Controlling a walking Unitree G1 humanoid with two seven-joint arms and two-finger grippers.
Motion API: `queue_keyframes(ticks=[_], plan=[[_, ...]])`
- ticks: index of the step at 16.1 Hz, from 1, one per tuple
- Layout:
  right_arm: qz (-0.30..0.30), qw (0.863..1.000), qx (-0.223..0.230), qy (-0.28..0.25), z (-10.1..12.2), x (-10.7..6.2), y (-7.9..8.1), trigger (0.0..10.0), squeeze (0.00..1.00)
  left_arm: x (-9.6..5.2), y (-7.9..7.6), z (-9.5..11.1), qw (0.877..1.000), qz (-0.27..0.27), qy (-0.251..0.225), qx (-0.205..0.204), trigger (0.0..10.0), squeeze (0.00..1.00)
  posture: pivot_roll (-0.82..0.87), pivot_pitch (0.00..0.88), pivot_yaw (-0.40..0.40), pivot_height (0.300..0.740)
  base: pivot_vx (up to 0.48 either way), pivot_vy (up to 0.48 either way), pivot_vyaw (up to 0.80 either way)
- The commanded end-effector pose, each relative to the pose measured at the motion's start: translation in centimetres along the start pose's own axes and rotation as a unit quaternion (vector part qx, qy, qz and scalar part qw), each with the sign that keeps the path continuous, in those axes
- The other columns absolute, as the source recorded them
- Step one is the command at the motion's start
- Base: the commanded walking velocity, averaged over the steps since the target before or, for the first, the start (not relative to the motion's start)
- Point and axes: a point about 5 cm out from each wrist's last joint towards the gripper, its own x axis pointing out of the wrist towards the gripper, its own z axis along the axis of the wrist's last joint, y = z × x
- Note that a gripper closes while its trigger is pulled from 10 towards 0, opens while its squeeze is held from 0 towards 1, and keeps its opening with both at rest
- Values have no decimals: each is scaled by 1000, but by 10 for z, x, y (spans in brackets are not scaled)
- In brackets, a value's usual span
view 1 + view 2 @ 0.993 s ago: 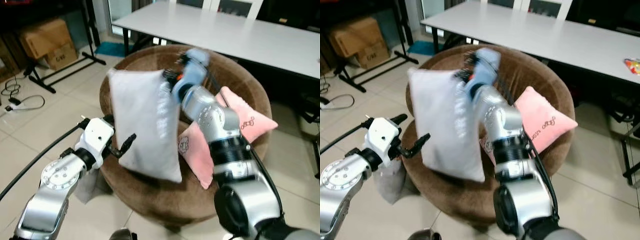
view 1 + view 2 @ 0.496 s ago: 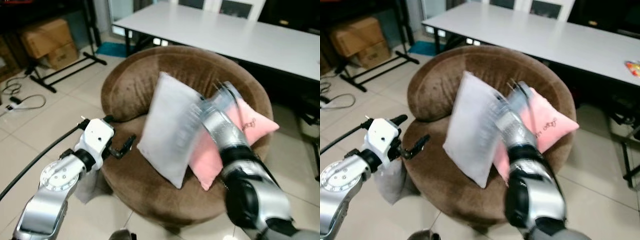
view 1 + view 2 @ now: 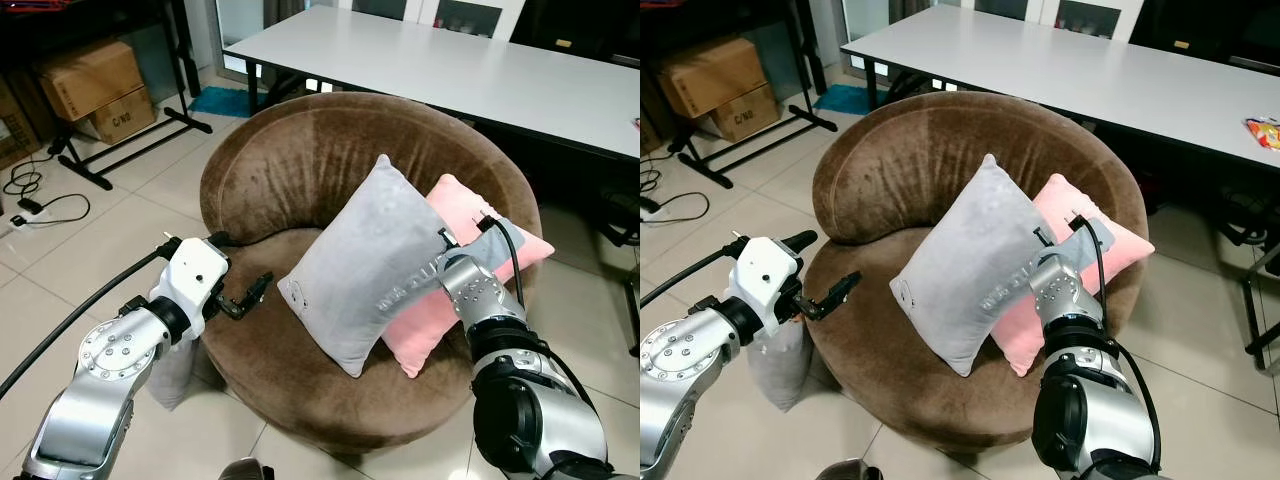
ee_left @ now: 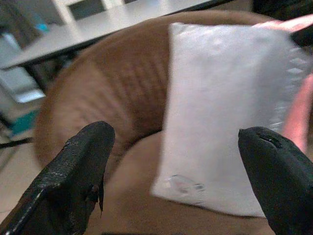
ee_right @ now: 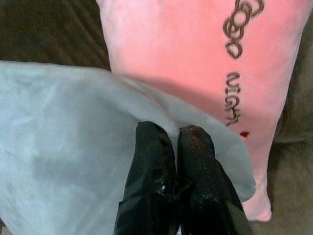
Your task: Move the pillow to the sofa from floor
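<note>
Your right gripper (image 5: 168,147) pinches the grey pillow (image 3: 375,265), now resting on the sofa (image 3: 270,190); next, release. Left gripper (image 3: 250,293) gapes empty.

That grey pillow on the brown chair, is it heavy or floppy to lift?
Probably light and soft: the right hand pinches only a fold of the grey pillow. It leans on the pink pillow, so it may slump once released.
</note>
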Motion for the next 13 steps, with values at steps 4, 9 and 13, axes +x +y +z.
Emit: queue_keyframes(ticks=[4, 9, 13], plan=[[6, 1000, -11, -26, 8, -4, 6, 10000, 0, -5, -15, 1, 991, -97, -3, -95, 10000, 0, 32, 0, -7, 740, 0, 0, 0], [1, 995, -71, -68, 15, -20, 5, 10000, 1000, -17, -13, -11, 986, -124, 58, -91, 10000, 0, 39, 0, -11, 740, 0, 0, 0], [6, 991, -71, -114, 25, -38, -9, 10000, 1000, -16, -10, -12, 994, -68, 47, -69, 10000, 0, 32, 0, -20, 740, 0, 0, 0]])
